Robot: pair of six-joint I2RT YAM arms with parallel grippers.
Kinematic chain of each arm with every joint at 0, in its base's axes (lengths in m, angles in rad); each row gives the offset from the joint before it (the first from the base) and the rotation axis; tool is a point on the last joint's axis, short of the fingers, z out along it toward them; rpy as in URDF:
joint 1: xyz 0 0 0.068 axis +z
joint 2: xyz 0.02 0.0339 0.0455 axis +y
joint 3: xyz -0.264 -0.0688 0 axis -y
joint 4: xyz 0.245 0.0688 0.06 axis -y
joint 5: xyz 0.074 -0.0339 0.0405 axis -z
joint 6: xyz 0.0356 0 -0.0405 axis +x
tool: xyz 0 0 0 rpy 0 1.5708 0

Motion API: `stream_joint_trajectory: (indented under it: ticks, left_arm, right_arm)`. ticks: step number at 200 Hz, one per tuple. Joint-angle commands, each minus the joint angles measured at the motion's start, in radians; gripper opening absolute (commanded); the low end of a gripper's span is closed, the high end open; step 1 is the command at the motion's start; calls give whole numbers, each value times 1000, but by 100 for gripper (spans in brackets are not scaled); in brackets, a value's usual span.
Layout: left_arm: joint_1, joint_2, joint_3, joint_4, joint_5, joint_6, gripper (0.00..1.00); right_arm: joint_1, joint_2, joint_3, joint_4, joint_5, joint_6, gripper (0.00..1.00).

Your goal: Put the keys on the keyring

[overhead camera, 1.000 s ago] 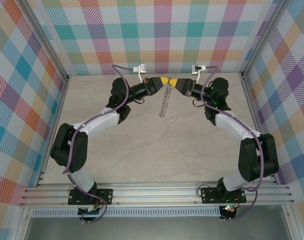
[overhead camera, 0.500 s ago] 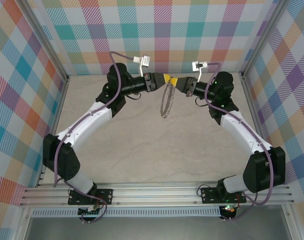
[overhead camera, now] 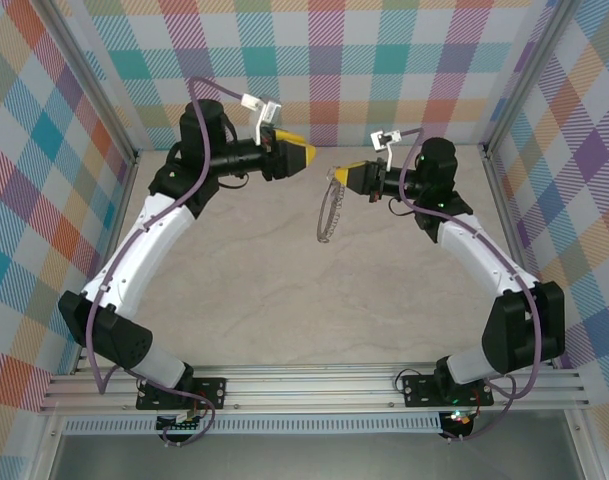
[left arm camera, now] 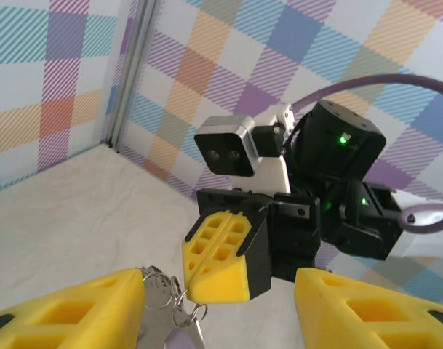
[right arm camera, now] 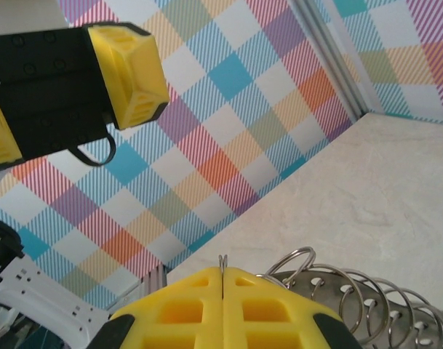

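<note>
One lilac key shows from the left wrist; right jaws clamp the keyring, left jaws parted.

Robot test cell in a lab, plaid-printed panels enclosing a pale tabletop, aluminium rails running along its near edge

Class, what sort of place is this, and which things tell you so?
Probably a robot test cell, not a home: the left arm and right arm bolted to an aluminium rail, a pale table, and checked walls boxing it in.
</note>
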Motion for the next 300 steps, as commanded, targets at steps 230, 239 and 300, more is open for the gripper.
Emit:
stream_joint_trajectory:
  ticks: [230,239,300]
  left_arm:
    - [39,248,274,-266,411,225,30]
    - [37,250,276,-266,414,225,30]
    - [22,267,303,-286,442,228,29]
  right_arm:
    - [2,6,105,138,-125,51,0]
    - [2,5,104,140,-125,54,0]
    - [2,2,101,169,-127,74,0]
